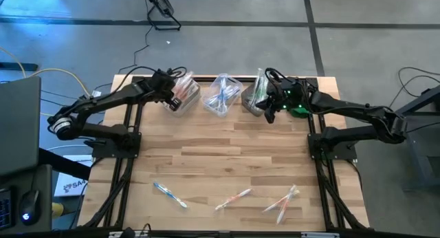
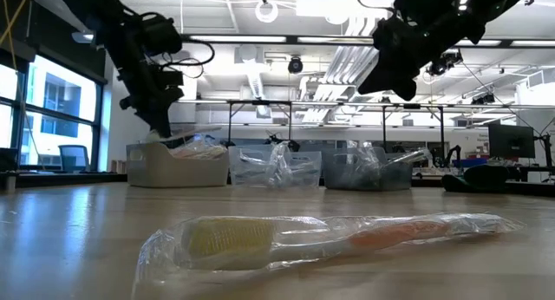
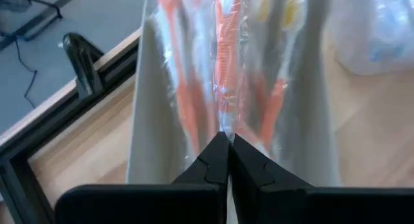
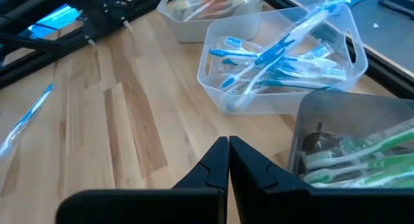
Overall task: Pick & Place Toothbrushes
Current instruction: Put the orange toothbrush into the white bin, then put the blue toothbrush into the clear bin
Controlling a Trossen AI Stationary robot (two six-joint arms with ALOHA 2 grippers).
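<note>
Both arms are stretched toward the top edge of the frame in the overhead shot, reaching in from either side. The left claw [image 1: 176,95] hangs over the left bin [image 1: 189,100], the one with orange toothbrushes [image 3: 223,62], fingers clenched on a wrapped orange toothbrush. The right claw [image 1: 269,109] is just above the right bin [image 1: 251,104], next to the green toothbrushes [image 4: 362,156], also clenched but empty. The middle bin [image 4: 272,101] has blue toothbrushes [image 4: 278,56]. Loose ones still lie along the lower part of the desk [image 1: 227,162]: a blue wrapped toothbrush [image 1: 170,195] at lower left, an orange wrapped toothbrush [image 1: 233,199] in the lower middle, and a pair [image 1: 283,199] at lower right.
</note>
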